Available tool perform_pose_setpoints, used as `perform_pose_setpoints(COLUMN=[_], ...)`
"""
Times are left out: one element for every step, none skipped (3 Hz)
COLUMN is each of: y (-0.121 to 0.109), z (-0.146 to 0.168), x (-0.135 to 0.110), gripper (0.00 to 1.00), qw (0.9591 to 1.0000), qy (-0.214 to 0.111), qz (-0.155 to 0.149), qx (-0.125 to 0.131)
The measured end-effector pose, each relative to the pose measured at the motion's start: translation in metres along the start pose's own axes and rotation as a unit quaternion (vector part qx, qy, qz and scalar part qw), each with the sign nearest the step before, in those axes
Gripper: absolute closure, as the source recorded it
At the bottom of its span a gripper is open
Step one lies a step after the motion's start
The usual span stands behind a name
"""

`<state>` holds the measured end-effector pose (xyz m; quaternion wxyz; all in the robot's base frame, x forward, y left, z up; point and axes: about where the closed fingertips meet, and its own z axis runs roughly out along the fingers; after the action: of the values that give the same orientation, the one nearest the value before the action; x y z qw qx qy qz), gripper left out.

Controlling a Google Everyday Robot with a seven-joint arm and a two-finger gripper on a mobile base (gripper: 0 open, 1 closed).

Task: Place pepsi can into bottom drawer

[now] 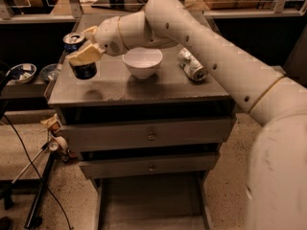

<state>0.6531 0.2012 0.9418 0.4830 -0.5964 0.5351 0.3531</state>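
Nearest the camera, the bottom drawer (148, 206) stood pulled out at floor level, a wide grey tray between its side rails. Above it sat two shallower grey drawers with small round knobs, the lower one (151, 167) out a little and the upper one (151, 136) under the cabinet top. To the left of them, a black cable and a roll of tape (60, 143) lay near the speckled floor.

On the grey surface (158, 91) of the cabinet, the white arm reached in from the right and across to the front left corner. There the gripper (79, 47) held the pepsi can (86, 71), its beige fingers (86, 54) clamped on the can's upper half, one crossing the near side and the other behind near the silver top. The dark blue lower part hung out below the fingers, clear of the surface, with a shadow beneath it.

Just to the right of the can stood a white bowl (142, 61), and further right a dented silver can (192, 65) lay on its side. On a low shelf to the left were two small bowls (21, 73).
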Motion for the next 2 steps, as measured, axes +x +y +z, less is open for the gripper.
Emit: perform_pose_setpoints(y=[0.035,0.069], z=[-0.02,-0.037], x=[-0.009,-0.013], gripper=[1.0,1.0], qw=[0.9997,0.9985], qy=[0.011,0.02], qz=[0.019,0.038], qx=[0.012,0.033])
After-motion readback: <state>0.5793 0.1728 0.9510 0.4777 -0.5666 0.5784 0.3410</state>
